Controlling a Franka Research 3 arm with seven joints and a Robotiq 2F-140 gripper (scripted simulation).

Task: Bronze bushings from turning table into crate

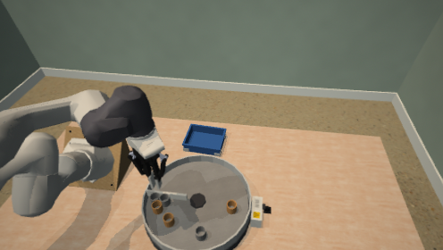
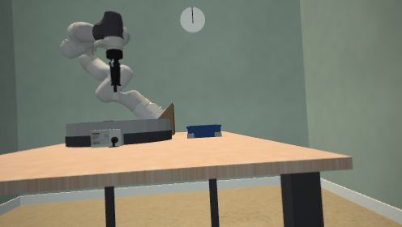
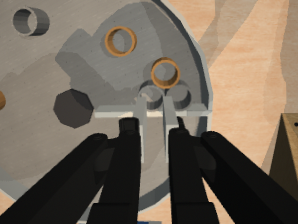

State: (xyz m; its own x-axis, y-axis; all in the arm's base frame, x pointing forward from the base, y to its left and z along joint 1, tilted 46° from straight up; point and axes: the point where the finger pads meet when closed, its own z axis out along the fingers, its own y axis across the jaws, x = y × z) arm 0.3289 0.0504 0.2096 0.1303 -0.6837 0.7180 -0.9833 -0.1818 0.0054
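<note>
Hovering over the turning table's rim at about ten o'clock in the top view, the gripper (image 1: 154, 182) (image 2: 116, 95) (image 3: 154, 110) has its fingers nearly pressed together, with nothing pinched. A pale bar (image 1: 179, 195) (image 3: 112, 111) runs from nine o'clock toward the dark hub (image 1: 197, 200) (image 3: 73, 108) of the turning table (image 1: 210, 167) (image 2: 146, 125) (image 3: 30, 150). Just below the bar sit two steel bushings (image 1: 164, 202) (image 3: 178, 103), side by side; one bronze bushing (image 1: 156, 210) (image 3: 165, 86) is close to them, and a second bronze (image 1: 168, 222) (image 3: 120, 54) lies at eight o'clock. A third bronze (image 1: 231, 210) (image 3: 2, 100) is at three, and a lone steel one (image 1: 200, 237) (image 3: 43, 22) at six. Beyond the rim, at twelve o'clock, the crate (image 1: 204, 140) (image 2: 203, 130) (image 3: 149, 222) shows a bare floor; no bronze is in it. A white box (image 1: 257, 212) (image 2: 105, 138) stands at the rim toward three. The exterior view shows what the top view cannot: open air between fingertips and rim. There the rim hides nearly all the bushings, and the crate stands apart at three o'clock from the turning table. The wrist view shows the narrow gap between the fingertips, the steel pair toward one o'clock from them; the third bronze is cut off at nine, and only a blue sliver of crate shows at six.
</note>
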